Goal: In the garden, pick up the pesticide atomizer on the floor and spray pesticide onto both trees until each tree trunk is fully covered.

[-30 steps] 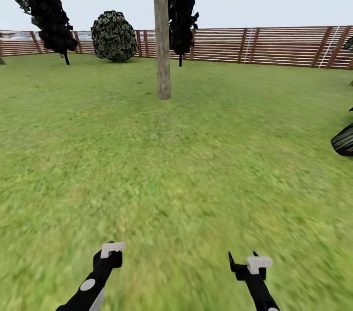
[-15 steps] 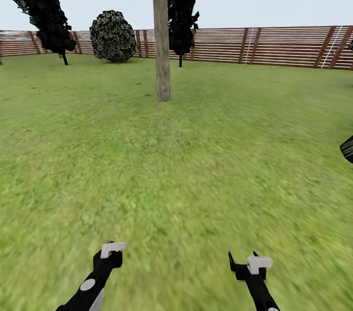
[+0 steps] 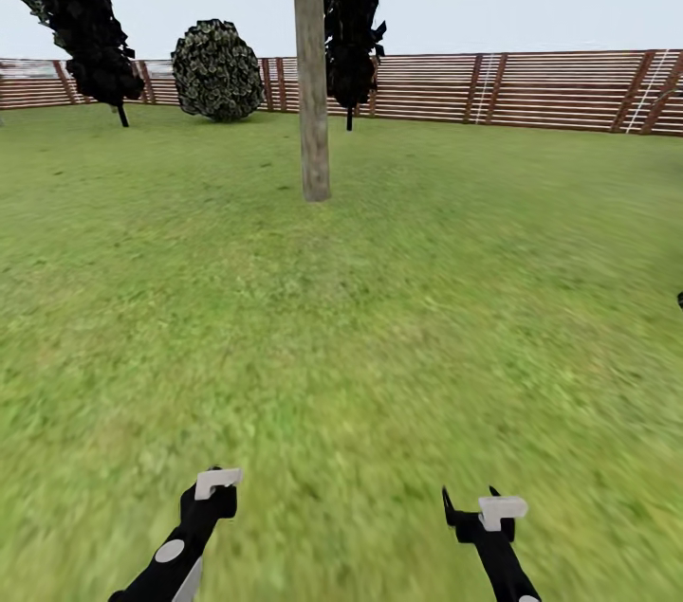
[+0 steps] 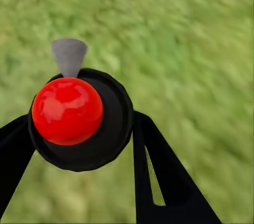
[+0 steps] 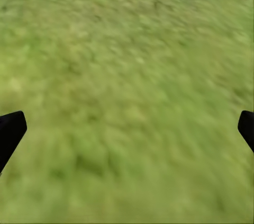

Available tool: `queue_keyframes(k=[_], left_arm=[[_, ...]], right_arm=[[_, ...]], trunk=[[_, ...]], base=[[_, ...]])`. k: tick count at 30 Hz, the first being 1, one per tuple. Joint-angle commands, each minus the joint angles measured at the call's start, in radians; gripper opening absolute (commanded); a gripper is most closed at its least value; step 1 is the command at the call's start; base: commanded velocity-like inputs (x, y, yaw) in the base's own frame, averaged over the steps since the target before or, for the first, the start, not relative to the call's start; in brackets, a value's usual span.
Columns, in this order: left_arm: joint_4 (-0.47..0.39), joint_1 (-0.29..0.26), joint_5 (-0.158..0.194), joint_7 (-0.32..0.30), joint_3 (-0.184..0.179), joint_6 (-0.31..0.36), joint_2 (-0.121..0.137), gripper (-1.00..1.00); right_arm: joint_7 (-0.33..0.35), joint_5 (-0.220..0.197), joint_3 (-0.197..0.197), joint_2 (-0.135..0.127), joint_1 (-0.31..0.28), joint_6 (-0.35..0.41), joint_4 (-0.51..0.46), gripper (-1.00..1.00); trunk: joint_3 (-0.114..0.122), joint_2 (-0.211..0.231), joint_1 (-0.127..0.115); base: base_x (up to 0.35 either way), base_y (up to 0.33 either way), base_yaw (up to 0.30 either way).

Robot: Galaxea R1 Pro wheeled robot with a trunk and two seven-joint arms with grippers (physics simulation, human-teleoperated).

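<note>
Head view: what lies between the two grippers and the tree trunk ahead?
Only grass. In the head view the lawn runs bare from the left gripper and right gripper to the tree trunk.

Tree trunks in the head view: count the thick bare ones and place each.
1. The tree trunk stands on the grass ahead, slightly left of center, before the fence. The other may be out of frame.

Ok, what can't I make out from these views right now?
Head view: tree trunk top and crown cut off by the upper edge.
Head view: dark object at the right edge, mostly cropped, unidentifiable.
Left wrist view: atomizer body hidden behind its own black cap.
Right wrist view: right end effector fingers cropped by the side edges.
</note>
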Motion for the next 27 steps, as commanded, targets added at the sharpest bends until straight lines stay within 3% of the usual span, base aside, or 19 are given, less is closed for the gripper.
queue_keyframes(k=[1,27], left_arm=[[0.0,0.0,0.0,-0.001,0.0,0.0,0.0,-1.0],[0.0,0.0,0.001,-0.001,0.0,0.0,0.0,-1.0]], right_arm=[[0.0,0.0,0.0,0.0,0.0,0.0,0.0,1.0],[-0.001,-0.002,-0.001,0.0,0.0,0.0,0.0,1.0]], trunk=[[0.0,0.0,0.0],[0.0,0.0,0.0]], base=[[0.339,0.0,0.0],[0.339,0.01,0.0]])
